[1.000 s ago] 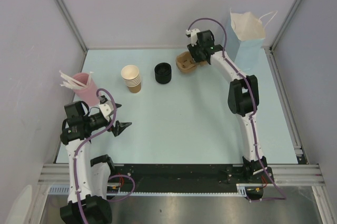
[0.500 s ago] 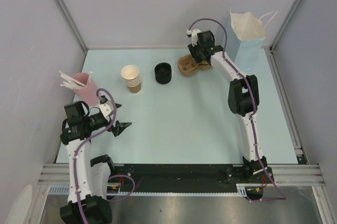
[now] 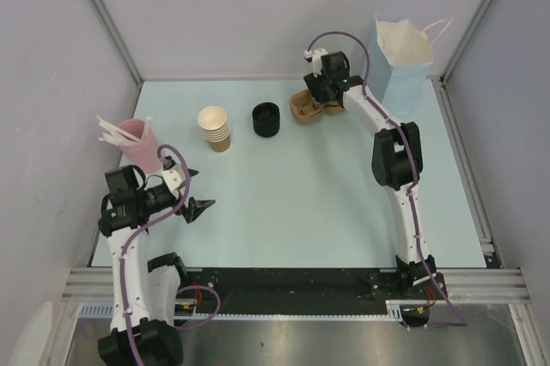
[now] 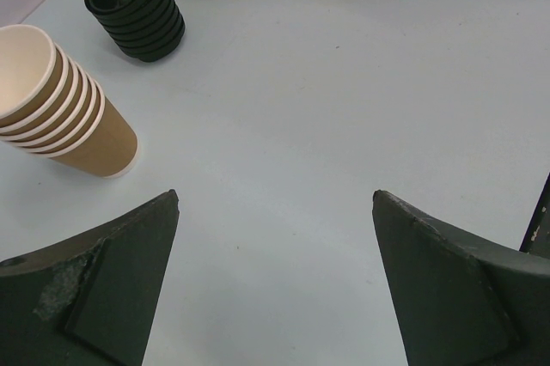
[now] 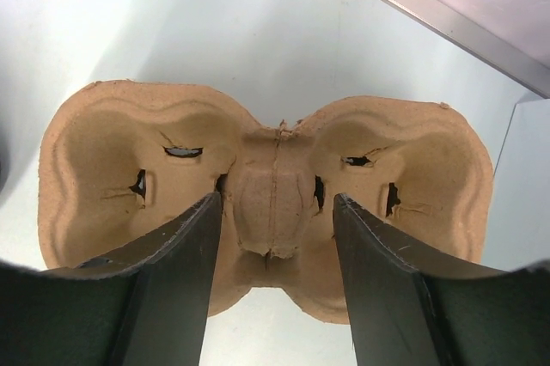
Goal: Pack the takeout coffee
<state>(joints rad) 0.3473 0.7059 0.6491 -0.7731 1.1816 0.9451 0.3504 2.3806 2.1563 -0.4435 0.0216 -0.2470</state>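
Note:
The takeout coffee is out of view. A brown pulp two-cup carrier lies on the table at the back, just left of the blue bag. My right gripper hovers over it. In the right wrist view the carrier fills the frame, and the right gripper is open, its fingers straddling the carrier's middle ridge with a small gap on each side. My left gripper hangs open above bare table at the near left, and in its own view the left gripper holds nothing.
A stack of nested tan cups and a stack of black lids stand left of the carrier. A pink cup of white stirrers sits at the left edge. An open blue paper bag stands at the back right corner.
My right gripper's jaws have widened away from the carrier's middle ridge, and the carrier has settled slightly lower. The left arm has not moved.

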